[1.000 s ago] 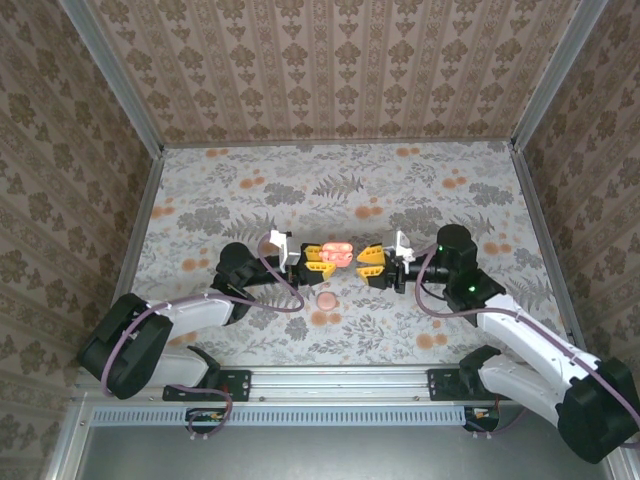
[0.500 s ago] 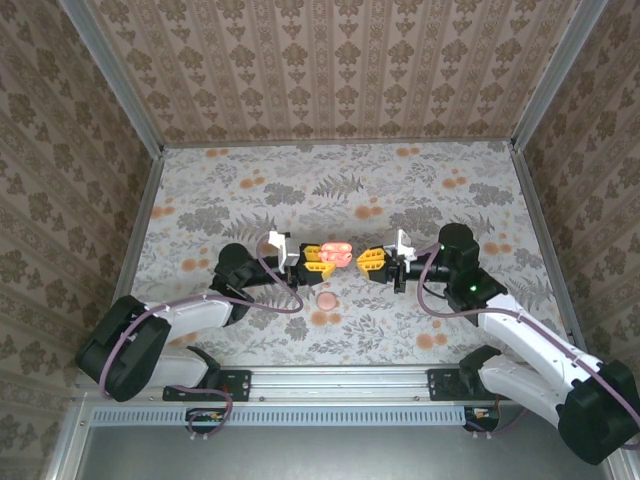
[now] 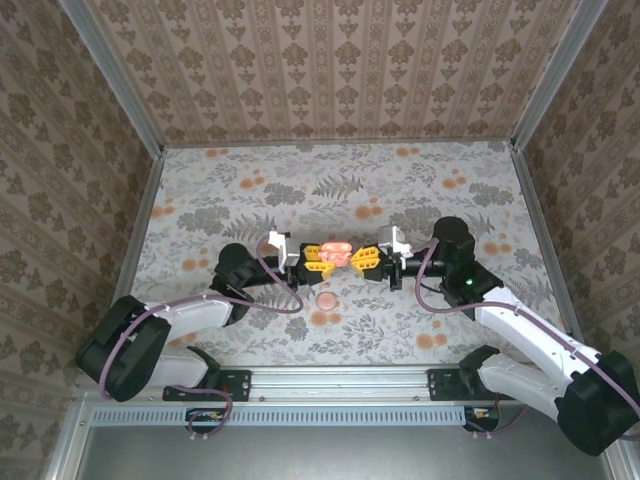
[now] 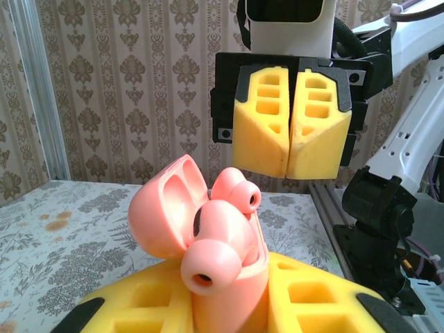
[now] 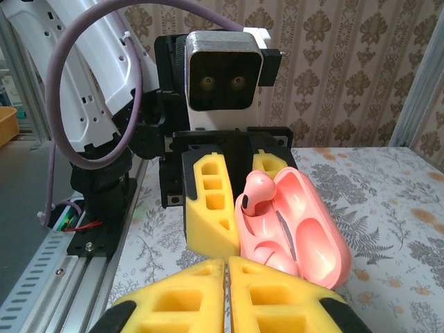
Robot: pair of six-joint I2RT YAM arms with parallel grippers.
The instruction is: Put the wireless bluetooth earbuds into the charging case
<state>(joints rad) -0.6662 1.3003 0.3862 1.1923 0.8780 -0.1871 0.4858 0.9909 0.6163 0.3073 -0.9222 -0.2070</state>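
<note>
My left gripper [image 3: 318, 258] is shut on the salmon-pink charging case [image 3: 337, 252] at the table's middle. In the left wrist view the case [image 4: 232, 302] stands between my yellow fingers [image 4: 139, 305], its lid [image 4: 163, 215] swung open to the left. Both earbuds rest in it with their heads above the rim, one near [image 4: 218, 253] and one far [image 4: 237, 194]. My right gripper [image 3: 362, 260] is shut and empty, just right of the case. From the right wrist, its shut fingertips [image 5: 227, 267] point at the case [image 5: 312, 236], where an earbud [image 5: 258, 194] sticks up.
A round flat pink disc [image 3: 326, 299] lies on the floral tablecloth just in front of the two grippers. Patterned walls enclose the table on three sides. A metal rail [image 3: 330, 380] runs along the near edge by the arm bases.
My right gripper has closed and shifted slightly left, nearer the case. The left gripper and the case have stayed still.
</note>
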